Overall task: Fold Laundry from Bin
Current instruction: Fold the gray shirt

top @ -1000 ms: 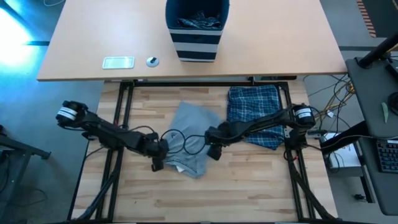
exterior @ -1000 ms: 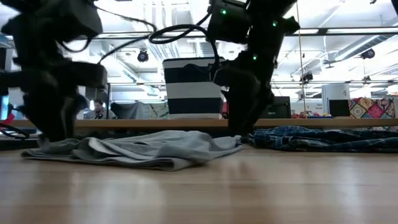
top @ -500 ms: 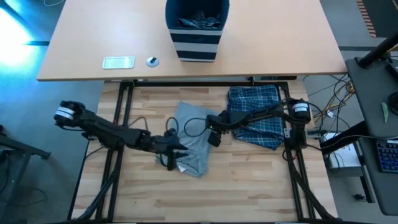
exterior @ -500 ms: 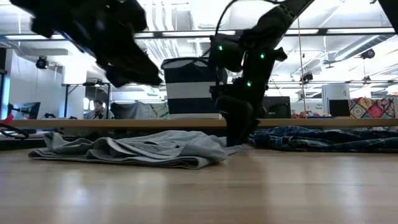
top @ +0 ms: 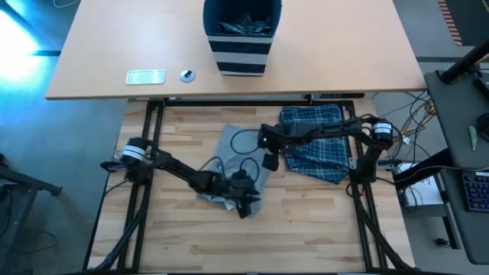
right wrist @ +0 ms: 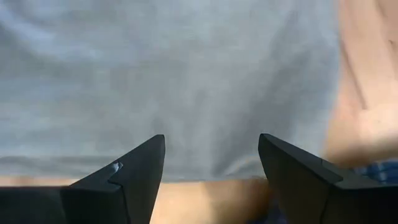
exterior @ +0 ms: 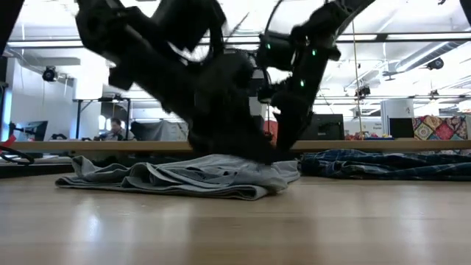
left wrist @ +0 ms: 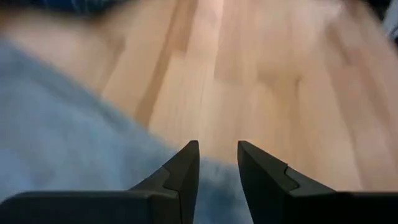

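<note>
A grey T-shirt (top: 237,149) lies crumpled on the wooden table, also visible in the low view (exterior: 176,180). To its right lies a blue plaid garment (top: 317,137). The striped navy bin (top: 241,50) stands on the far table with more laundry (top: 243,27) inside. My left gripper (top: 248,208) is low at the shirt's near right edge, its fingers a narrow gap apart (left wrist: 217,149). My right gripper (top: 269,162) hovers part open over the shirt's right edge (right wrist: 211,146). My left gripper slants down from the table's left side at the T-shirt's near right edge (left wrist: 143,155). Grey cloth shows between the fingers behind their tips, and bare wood shows past the tips. Whether the fingers touch the cloth I cannot tell.
On the far table, left of the bin, lie a flat pale rectangle (top: 145,76) and a small round object (top: 187,75). Loose black cables (top: 229,164) from the arms hang over the shirt. Bare wood lies along the near edge (top: 252,244).
My left gripper has swept toward the table's right edge across the shirt's near part and tipped closer to level. The shirt's left end has drawn in toward the right. My right gripper has gone toward the far edge, staying part open.
</note>
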Motion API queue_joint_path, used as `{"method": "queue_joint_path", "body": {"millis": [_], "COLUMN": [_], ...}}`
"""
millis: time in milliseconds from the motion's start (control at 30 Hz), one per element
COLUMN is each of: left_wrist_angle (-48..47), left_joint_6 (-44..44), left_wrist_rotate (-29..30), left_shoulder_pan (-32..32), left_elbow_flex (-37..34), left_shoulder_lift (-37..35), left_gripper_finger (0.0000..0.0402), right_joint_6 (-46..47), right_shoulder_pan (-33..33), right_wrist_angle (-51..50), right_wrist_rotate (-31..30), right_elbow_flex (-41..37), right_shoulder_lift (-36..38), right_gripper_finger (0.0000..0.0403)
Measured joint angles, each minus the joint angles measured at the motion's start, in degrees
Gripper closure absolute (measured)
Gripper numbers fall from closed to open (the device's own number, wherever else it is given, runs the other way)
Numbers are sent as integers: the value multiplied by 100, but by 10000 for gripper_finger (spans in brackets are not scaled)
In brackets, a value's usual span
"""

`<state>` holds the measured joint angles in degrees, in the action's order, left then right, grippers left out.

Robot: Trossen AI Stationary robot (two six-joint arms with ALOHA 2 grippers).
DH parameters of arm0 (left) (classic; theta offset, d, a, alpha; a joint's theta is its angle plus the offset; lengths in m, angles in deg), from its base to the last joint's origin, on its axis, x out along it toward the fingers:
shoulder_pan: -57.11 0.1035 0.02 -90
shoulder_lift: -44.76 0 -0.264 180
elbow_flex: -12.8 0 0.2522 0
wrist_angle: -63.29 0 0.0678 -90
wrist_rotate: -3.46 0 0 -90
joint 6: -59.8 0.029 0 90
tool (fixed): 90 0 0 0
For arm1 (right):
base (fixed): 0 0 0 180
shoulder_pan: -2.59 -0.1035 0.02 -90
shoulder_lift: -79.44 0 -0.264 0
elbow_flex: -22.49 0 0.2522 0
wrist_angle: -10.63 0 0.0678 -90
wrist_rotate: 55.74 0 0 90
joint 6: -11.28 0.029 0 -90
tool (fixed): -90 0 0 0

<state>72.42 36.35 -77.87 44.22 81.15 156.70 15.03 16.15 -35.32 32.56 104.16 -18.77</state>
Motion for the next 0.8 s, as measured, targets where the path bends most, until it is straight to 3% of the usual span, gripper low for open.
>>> {"method": "queue_joint_path", "body": {"millis": [233,433,533,633,800], "left_wrist_angle": [-238,-1258,-1391,-1362,-1240], "left_joint_6": [-677,-651,-967,-1178,-835], "left_wrist_rotate": [-754,-937,-872,-322,279], "left_shoulder_pan": [-86,-567,-732,-780,-596], "left_elbow_flex": [-267,-463,-502,-376,79], "left_shoulder_lift": [-139,-648,-919,-1167,-969], "left_gripper_finger": [306,306,306,306,306], "right_joint_6": [276,202,152,132,370], "right_shoulder_pan": [186,293,298,213,155], "right_wrist_angle": [1128,1017,806,721,768], "right_wrist_rotate": [9,-77,-132,-183,-153], "right_elbow_flex": [-964,-1260,-1103,-917,-859], "right_shoulder_lift": [-224,-97,123,474,795], "right_gripper_finger": [153,154,154,154,154]}}
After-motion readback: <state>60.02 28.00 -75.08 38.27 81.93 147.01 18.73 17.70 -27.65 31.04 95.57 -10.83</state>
